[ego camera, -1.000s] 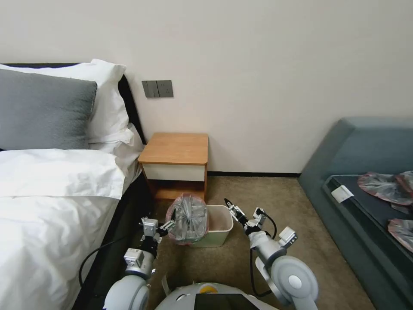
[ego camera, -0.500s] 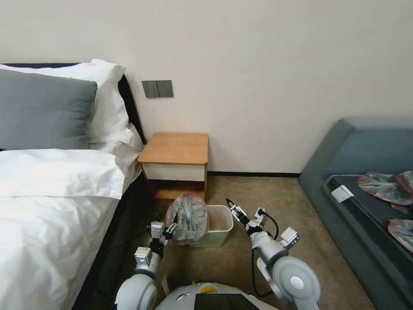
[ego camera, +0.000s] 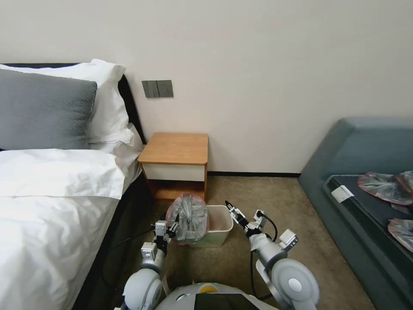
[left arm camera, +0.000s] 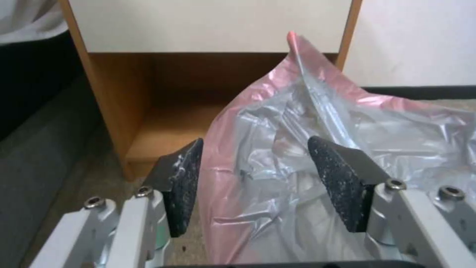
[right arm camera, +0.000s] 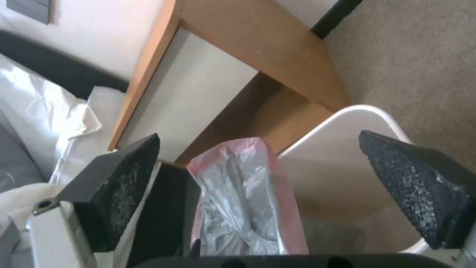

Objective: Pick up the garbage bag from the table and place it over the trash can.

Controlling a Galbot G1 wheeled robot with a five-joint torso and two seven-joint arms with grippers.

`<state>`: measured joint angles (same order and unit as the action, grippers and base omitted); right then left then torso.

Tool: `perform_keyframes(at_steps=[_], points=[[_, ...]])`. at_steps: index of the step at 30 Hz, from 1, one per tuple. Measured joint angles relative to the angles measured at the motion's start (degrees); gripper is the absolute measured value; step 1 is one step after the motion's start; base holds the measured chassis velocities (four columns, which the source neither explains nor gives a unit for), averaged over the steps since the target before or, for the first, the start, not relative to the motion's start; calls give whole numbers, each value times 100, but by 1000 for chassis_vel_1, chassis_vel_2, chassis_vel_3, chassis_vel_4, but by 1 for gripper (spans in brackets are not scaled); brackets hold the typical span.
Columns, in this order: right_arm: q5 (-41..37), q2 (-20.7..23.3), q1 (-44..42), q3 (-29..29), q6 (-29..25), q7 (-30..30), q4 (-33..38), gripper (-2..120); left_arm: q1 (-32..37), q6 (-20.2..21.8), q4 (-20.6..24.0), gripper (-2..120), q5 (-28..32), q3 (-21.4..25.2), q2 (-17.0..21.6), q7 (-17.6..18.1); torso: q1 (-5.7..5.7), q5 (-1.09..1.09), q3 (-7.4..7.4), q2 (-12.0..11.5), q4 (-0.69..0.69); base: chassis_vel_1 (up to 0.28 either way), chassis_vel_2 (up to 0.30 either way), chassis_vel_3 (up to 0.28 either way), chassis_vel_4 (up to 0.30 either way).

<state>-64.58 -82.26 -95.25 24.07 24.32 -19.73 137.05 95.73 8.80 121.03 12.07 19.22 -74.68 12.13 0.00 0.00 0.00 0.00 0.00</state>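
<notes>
Now the left claw (left arm camera: 250, 178) stands open at the near-left side of the trash can (ego camera: 217, 230), its dark pads (left arm camera: 184, 182) on either side of a fold of the garbage bag (ego camera: 188, 218) without pinching it — the film sits between them, loose. The right claw (ego camera: 230, 208) hangs just above the bin's right rim, spread wide and holding nothing.

By my judgement the task is about half done: the bag is off the desk (ego camera: 176, 148), whose top is bare, and has reached the bin, but it bunches over the left half only, its pink rim standing up crumpled. The right half of the mouth shows bare cream plastic. What is left is to draw the elastic rim across and down over the far corners.

Around it, the desk stands close behind the bin and the bed (ego camera: 47, 202) lies close on the left — little room there for the left arm. More crumpled bags (ego camera: 383, 187) lie on the grey-blue sofa (ego camera: 344, 150), well apart.
</notes>
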Motion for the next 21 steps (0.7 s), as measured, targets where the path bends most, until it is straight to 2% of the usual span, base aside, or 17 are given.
perform_keyframes(at_steps=[2,5,21], points=[[2,15,-9,-8,0,0,2,100,-14,24,-11,57,0,-15,-18,30,0,0,0,0,0,0,0,0,0],[4,44,-43,-22,-1,0,19,100,-52,97,-48,49,2,-65,-61,103,0,0,0,0,0,0,0,0,0],[91,-17,-114,-92,-5,-11,61,100,-312,171,-285,49,84,-186,-64,129,0,0,0,0,0,0,0,0,0]])
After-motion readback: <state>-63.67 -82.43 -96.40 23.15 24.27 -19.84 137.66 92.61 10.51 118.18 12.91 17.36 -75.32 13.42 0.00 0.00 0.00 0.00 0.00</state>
